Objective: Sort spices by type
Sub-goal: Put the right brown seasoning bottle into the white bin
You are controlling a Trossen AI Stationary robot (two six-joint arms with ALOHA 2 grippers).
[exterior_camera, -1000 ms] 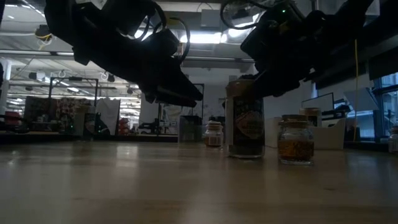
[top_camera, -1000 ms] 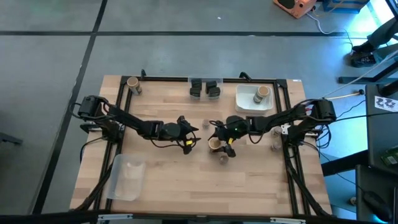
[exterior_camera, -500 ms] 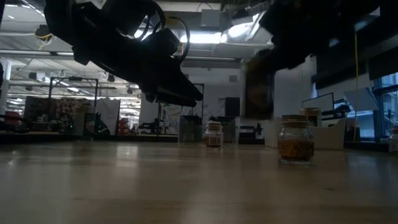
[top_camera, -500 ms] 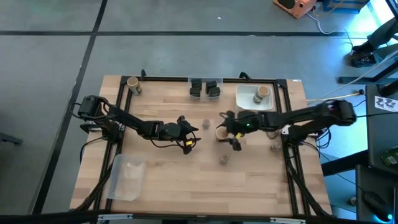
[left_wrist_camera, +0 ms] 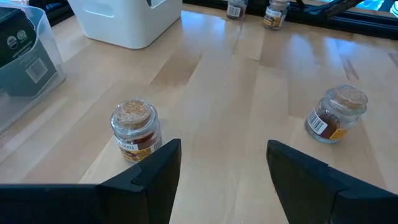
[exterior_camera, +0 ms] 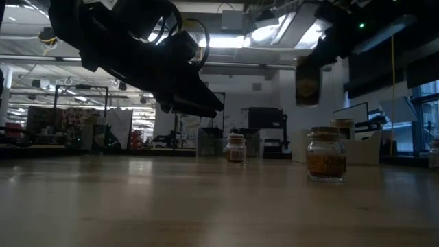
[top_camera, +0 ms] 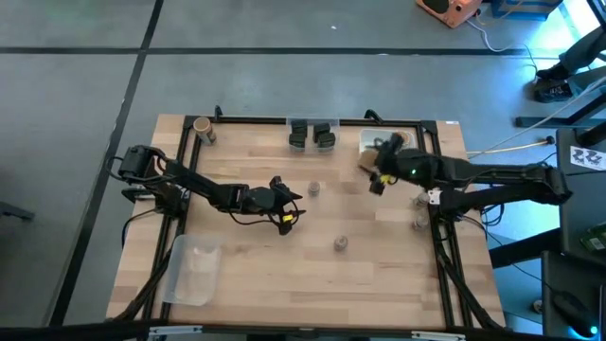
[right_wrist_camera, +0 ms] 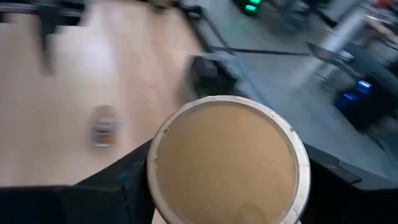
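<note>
Tan-topped jar (right_wrist_camera: 227, 160) rides clamped in the right gripper (top_camera: 383, 163) over the white tray (top_camera: 367, 138), two o'clock; lower it upright. Left gripper (left_wrist_camera: 221, 163) gapes empty mid-table.

Right wrist view: tan-topped jar (right_wrist_camera: 227, 160) cut off by the picture's edge; its body is hidden beneath the lid. Background motion-blurred.

High view: white tray (top_camera: 365, 142) partly covered by the right arm.

Left wrist view: clear tray (left_wrist_camera: 28, 53) cropped at the edge.
</note>
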